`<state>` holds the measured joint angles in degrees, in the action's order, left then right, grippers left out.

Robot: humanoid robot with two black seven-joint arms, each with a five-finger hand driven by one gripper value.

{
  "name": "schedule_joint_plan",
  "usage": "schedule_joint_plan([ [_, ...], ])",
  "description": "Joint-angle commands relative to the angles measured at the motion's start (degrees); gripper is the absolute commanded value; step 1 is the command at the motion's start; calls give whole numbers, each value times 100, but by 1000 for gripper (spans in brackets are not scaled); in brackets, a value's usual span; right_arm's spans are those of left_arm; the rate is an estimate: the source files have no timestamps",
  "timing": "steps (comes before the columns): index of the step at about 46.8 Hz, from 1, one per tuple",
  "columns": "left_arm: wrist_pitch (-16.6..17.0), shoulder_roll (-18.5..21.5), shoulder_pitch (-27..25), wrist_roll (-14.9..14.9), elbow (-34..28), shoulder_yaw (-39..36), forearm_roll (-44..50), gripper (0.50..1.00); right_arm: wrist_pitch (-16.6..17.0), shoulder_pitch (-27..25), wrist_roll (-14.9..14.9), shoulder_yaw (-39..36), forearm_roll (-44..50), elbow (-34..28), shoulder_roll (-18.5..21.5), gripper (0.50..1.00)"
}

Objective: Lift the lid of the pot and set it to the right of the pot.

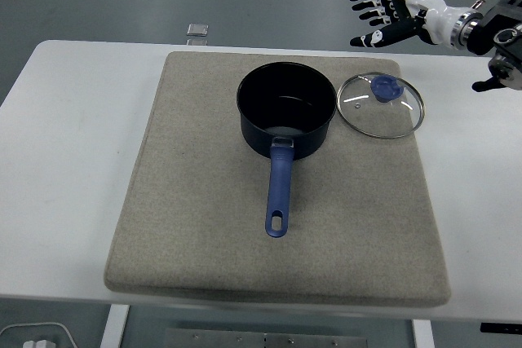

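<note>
On the grey mat (204,226) that covers most of the white tabletop (65,160), the pot lid (380,105) lies flat just to the right of the pot (285,109), near the mat's far right corner. It is a round lid of clear glass, so the mat's weave shows through it, with a thin silver metal rim running all the way round. A blue knob (385,87) sits on it, showing nearer the far side of the circle than the near side, and a small dark dot that looks like a vent hole shows near its left edge. The lid's left rim lies very close to the pot's wall; whether they touch cannot be told.

The pot is dark, almost black, open at the top, with a pale glint on its inner floor. Its blue handle (278,196) points toward the near edge of the tabletop and has a slot at its end.

The right hand (390,14) hangs above and beyond the lid, clear of it, over the far right of the tabletop. Its fingers (364,16) are spread out, pointing left, and hold nothing.
</note>
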<state>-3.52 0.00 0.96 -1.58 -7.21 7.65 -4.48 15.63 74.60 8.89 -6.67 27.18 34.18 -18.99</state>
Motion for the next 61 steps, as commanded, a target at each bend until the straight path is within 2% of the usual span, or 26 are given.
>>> schedule_joint_plan([
  [1,0,0,0,0,0,0,0,1000,19,-24,-1,-63,-449,1,9,905],
  [18,0,0,0,0,0,0,0,1000,344,-331,-62,-528,-2348,-43,71,907],
  [39,0,0,0,0,0,0,0,1000,406,-718,-71,-555,-4308,-201,281,907],
  [47,0,0,0,0,0,0,0,1000,397,-859,-54,-564,-4397,-307,440,909],
  [61,0,0,0,0,0,0,0,1000,389,-920,-10,-555,-4397,-403,466,913],
])
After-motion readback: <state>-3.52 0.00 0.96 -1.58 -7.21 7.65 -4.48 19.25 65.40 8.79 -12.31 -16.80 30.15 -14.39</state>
